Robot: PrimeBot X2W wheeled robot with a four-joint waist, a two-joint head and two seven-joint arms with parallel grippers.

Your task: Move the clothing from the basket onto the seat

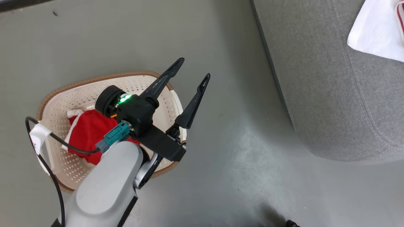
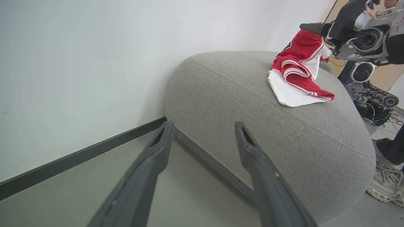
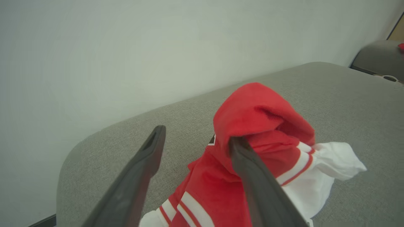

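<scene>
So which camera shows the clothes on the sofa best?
The left wrist view: it shows the whole red-and-white clothes pile on the grey sofa. The right wrist view is too close and crops it; the head view catches its white edge.

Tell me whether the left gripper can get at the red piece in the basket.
Probably yes: the left gripper is open above the basket, and the red piece lies uncovered there. Its fingers point past the basket, so it must turn back.
</scene>
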